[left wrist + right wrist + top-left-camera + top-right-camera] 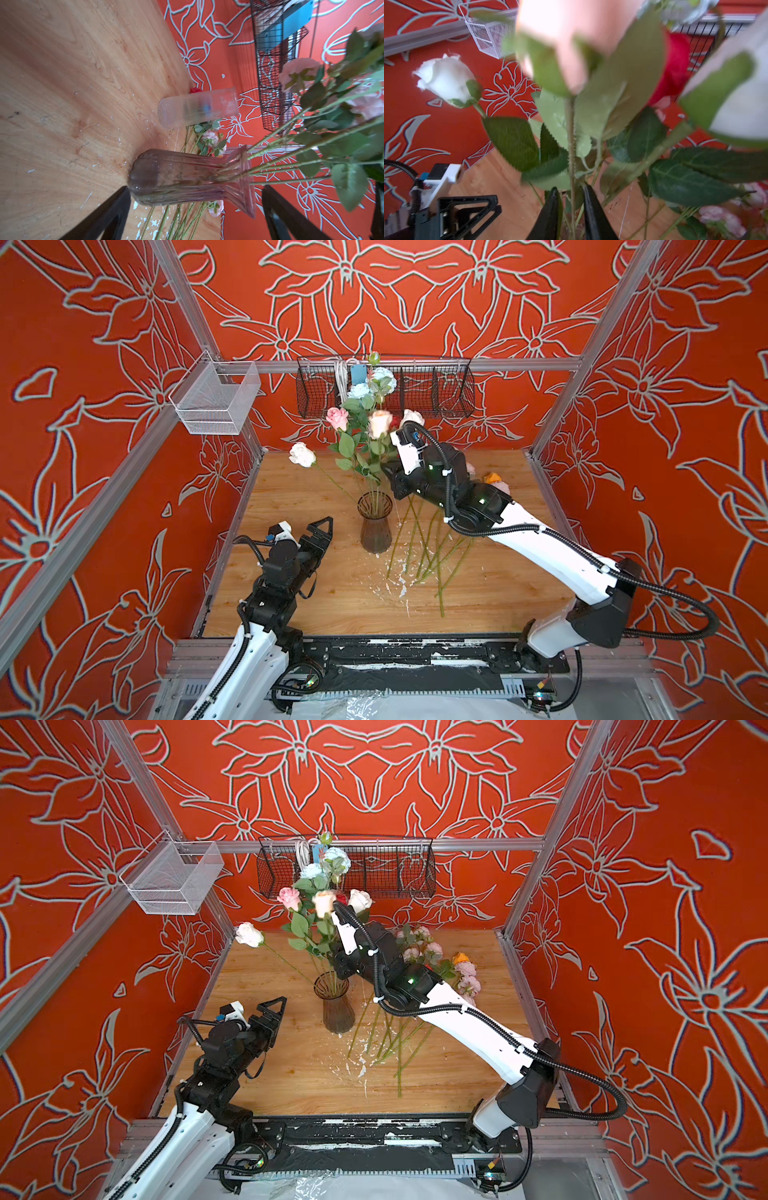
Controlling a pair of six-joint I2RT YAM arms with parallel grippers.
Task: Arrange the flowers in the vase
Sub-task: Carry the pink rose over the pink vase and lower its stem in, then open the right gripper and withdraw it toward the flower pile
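On the wooden counter (340, 614) in the red-papered cell, your vase (375, 526) at centre frame already holds several flowers (361, 435), the right jaws parted slackly around the stem of the peach rose (379, 423), the left jaws spread wide and empty, while a loose bunch (468, 982) right of the vase waits.

Flowers (379, 424) in vase (375, 531); loose stems (439, 572) right, perhaps touching.

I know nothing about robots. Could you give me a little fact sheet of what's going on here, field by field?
vase: tinted glass, upright on the table, holding several roses
loose flowers: lying on the table beside the vase
left gripper: open, empty, beside the vase
right gripper: open, straddling a rose stem
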